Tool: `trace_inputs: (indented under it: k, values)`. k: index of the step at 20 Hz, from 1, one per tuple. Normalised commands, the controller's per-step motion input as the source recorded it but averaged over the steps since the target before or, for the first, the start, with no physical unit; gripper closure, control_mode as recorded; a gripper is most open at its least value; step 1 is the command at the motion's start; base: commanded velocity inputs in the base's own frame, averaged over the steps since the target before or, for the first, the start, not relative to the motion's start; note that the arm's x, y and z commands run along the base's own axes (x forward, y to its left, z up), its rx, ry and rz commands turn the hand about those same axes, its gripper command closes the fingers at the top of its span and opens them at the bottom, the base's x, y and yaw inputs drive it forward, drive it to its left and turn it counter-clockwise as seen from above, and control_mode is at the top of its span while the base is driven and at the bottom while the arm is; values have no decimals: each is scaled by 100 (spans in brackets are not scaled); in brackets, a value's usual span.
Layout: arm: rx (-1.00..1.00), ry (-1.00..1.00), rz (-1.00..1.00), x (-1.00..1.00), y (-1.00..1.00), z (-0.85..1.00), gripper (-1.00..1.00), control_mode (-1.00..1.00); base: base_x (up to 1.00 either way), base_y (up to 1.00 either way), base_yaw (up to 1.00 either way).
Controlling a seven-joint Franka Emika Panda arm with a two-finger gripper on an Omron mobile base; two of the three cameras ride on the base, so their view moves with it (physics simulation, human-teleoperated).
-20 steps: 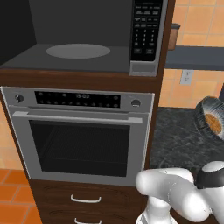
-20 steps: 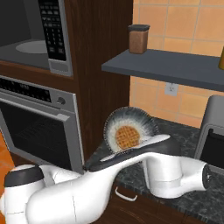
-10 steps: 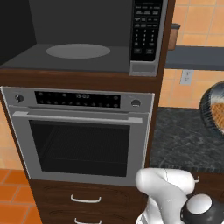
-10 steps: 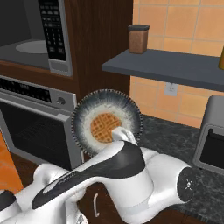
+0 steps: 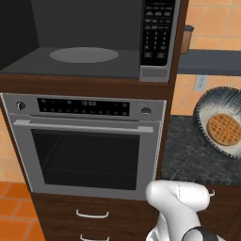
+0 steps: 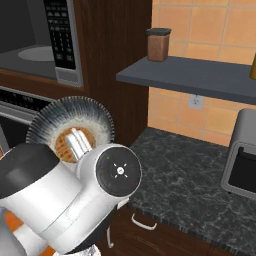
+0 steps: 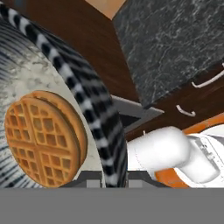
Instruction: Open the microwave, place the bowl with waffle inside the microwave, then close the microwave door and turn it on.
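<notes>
The gripper point(image 7: 112, 181) is clamped on the rim of the bowl point(image 7: 94, 113), held up in the air and tilted, with the waffle point(image 7: 39, 138) inside. Beyond, the microwave point(image 5: 89, 42) stands open above the oven point(image 5: 87, 146).

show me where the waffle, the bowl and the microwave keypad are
waffle point(image 5: 224, 128), left base view, middle of its grid face
bowl point(image 6: 92, 116), right base view, ribbed inner wall near upper rim
microwave keypad point(image 5: 156, 30), left base view, middle of the button column
</notes>
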Motion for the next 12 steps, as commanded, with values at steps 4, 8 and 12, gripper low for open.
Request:
trace_inputs:
  k: [4, 8, 12]
  values:
    - [0, 1, 9, -43, 56, 4, 100, -100, 0, 0, 0]
    - [0, 0, 0, 0, 100, 48, 100, -100, 0, 0, 0]
    - [-2, 7, 0, 0, 100, 43, 100, -100, 0, 0, 0]
